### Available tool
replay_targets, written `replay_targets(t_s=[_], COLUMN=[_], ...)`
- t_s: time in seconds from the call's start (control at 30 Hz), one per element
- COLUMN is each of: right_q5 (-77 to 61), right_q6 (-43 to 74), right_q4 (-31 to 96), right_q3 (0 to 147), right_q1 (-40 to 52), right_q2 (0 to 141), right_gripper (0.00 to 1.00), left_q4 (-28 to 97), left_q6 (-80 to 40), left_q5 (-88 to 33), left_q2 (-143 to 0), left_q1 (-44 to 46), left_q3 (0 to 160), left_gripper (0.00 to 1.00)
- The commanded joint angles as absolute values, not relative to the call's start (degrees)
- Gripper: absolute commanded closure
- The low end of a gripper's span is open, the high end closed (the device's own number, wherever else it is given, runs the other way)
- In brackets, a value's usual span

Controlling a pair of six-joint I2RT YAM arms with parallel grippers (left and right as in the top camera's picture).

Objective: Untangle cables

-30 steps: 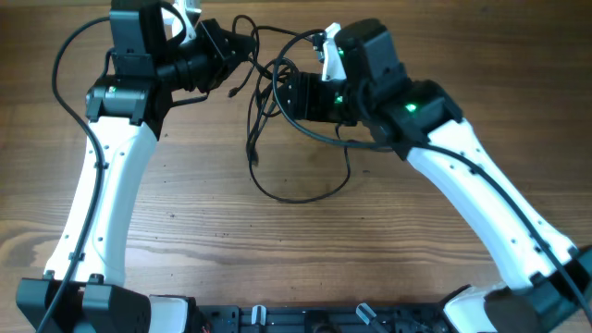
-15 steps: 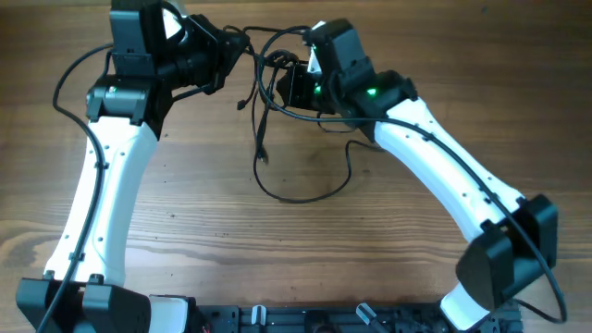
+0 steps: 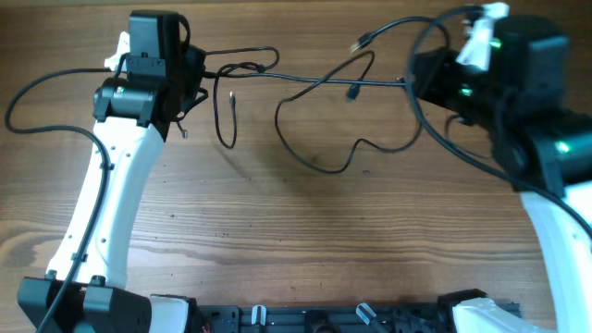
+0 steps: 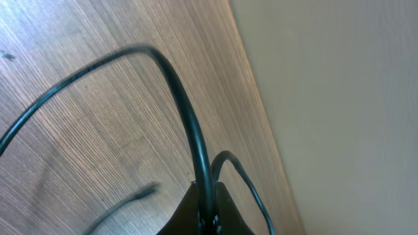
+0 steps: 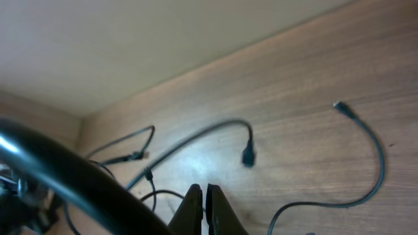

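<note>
While the cables (image 3: 314, 81) hung in the upper middle of the overhead frame, both arms had hold of them from either side. At upper left, the left gripper (image 3: 197, 72) was clamped tight on a cord, and the left wrist view confirmed it: the cord (image 4: 188, 121) rose straight out of the pinched fingertips at the bottom centre and arced off to the upper left, with a thinner loop just beside it on the right. Over at upper right, the right gripper (image 3: 413, 83) was closed down narrow too. One strand ran nearly straight across the top of the frame from one gripper to the other, and it met the right one's tip. In the right wrist view the fingers (image 5: 193, 210) were pressed together at the bottom centre, though the cord between them couldn't be made out there.

Below that strand, a wide loop sagged toward the centre of the table (image 3: 277, 240). A shorter loop dangled left of centre, with a small plug end beside it. Two more plug ends sat right of centre, one above the strand, one just under it. A thick arm cable (image 5: 59, 171) swept blurred across the lower left of the right wrist view.
</note>
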State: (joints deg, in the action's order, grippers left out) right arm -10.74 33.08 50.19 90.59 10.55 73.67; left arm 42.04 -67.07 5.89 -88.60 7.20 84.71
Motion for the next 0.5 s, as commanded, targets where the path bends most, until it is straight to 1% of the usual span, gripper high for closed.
replay_targets(t_s=[0.0,0.07,0.13,0.2,0.27,0.33,0.43,0.47], right_q5=[-5.8,-5.5,-6.1,-10.9,-19.3,-22.0,-21.9,-22.0], right_q6=[31.3,31.0,30.0,27.2,23.0,22.5,22.7,23.4], right_q4=[51.1,54.1,57.3,59.6,58.8,56.5,51.4,50.4], right_q3=[91.6,91.5,91.4,91.4,91.4,91.4,91.4,91.4], right_q1=[2.9,0.3,0.5,1.7,4.1,7.0,10.4,10.5], right_q2=[67.9,68.2,70.9,75.6,82.3,88.4,97.1,98.9], right_gripper=[0.96,0.96,0.96,0.96,0.96,0.96,0.96,0.94], left_q4=[42.2,42.3,42.2,41.6,41.5,43.0,47.5,48.1], left_q6=[-62.9,-58.7,-52.1,-41.3,-29.1,-21.8,-21.4,-21.4], left_q5=[16.1,15.9,14.5,6.3,-6.1,-15.4,-16.0,-16.0], left_q2=[-88.7,-88.7,-88.7,-88.7,-88.7,-88.7,-88.7,-88.7], left_q1=[4.1,4.1,4.2,4.2,4.2,4.3,4.2,4.2], left_q3=[85.1,85.1,85.1,85.1,85.1,85.1,85.1,85.1], left_gripper=[0.96,0.96,0.96,0.96,0.96,0.96,0.96,0.96])
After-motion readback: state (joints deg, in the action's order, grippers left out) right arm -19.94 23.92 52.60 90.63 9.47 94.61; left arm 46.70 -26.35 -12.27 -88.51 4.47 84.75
